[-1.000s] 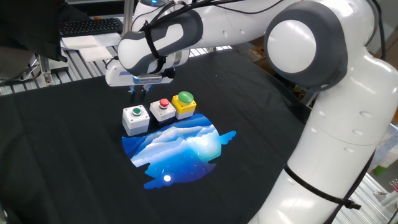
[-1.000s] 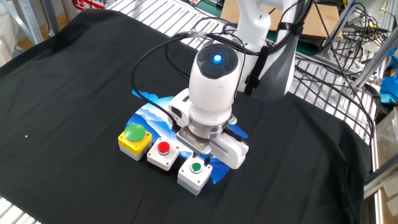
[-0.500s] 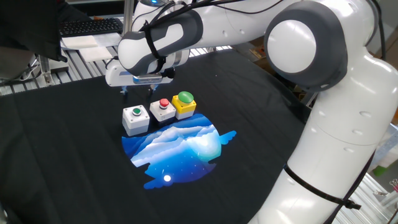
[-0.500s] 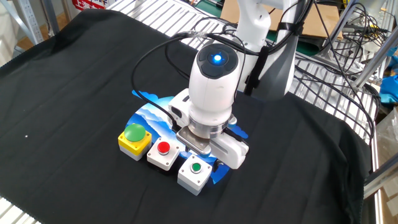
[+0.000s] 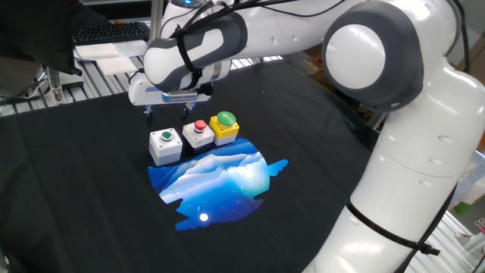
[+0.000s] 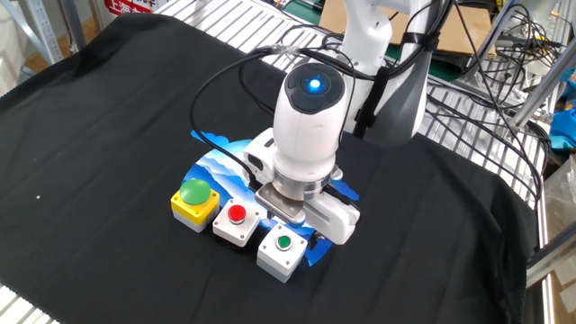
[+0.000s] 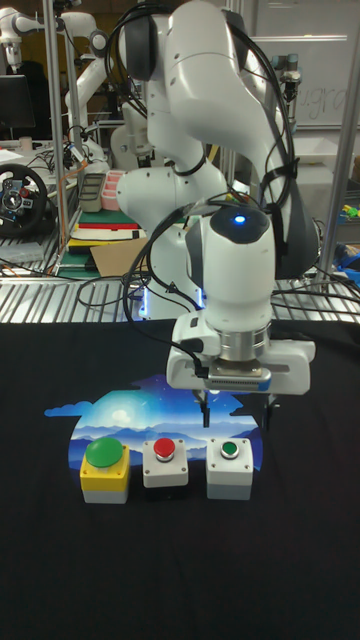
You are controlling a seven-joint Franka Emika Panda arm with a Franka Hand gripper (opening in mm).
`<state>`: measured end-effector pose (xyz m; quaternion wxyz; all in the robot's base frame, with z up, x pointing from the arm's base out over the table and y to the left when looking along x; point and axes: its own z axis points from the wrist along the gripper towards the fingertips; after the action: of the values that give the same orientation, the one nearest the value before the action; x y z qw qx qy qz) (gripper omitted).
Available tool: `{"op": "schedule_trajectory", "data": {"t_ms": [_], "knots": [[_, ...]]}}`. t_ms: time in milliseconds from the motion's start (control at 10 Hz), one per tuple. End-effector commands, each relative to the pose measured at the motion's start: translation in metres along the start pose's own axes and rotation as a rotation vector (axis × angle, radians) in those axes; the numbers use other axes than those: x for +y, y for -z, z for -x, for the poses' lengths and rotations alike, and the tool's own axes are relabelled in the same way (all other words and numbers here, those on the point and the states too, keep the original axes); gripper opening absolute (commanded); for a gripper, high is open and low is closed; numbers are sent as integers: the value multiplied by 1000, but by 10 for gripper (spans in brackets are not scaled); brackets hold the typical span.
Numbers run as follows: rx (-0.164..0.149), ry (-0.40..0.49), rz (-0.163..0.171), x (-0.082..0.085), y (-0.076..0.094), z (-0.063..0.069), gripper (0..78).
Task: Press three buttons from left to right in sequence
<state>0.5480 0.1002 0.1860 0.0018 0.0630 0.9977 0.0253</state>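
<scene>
Three buttons stand in a row on the black cloth. The grey box with the small green button (image 5: 165, 144) (image 6: 283, 250) (image 7: 228, 467) is beside the grey box with the red button (image 5: 198, 133) (image 6: 237, 222) (image 7: 165, 463). Past that sits the yellow box with the green dome (image 5: 224, 127) (image 6: 194, 202) (image 7: 103, 470). My gripper (image 5: 167, 112) (image 7: 236, 415) hangs open, just above and behind the green-button box, touching nothing. In the other fixed view the hand (image 6: 301, 202) hides the fingertips.
A blue and white landscape-shaped patch (image 5: 220, 178) lies on the cloth beside the boxes. The cloth covers a wire-rack table (image 6: 225, 22). A keyboard (image 5: 110, 32) sits beyond the far edge. Cables (image 6: 468, 54) hang behind the arm's base.
The fingers have spread apart from a narrow gap one second ago to a wide one. The hand itself has stayed in place, and so have the boxes.
</scene>
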Motion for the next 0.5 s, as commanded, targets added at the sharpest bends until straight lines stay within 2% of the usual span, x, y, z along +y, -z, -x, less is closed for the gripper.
{"op": "schedule_trajectory", "data": {"t_ms": [100, 500], "knots": [[-33, -33, 5, 27, -6, -4, 774], [-32, -47, 8, 36, -8, -9, 774]]}}
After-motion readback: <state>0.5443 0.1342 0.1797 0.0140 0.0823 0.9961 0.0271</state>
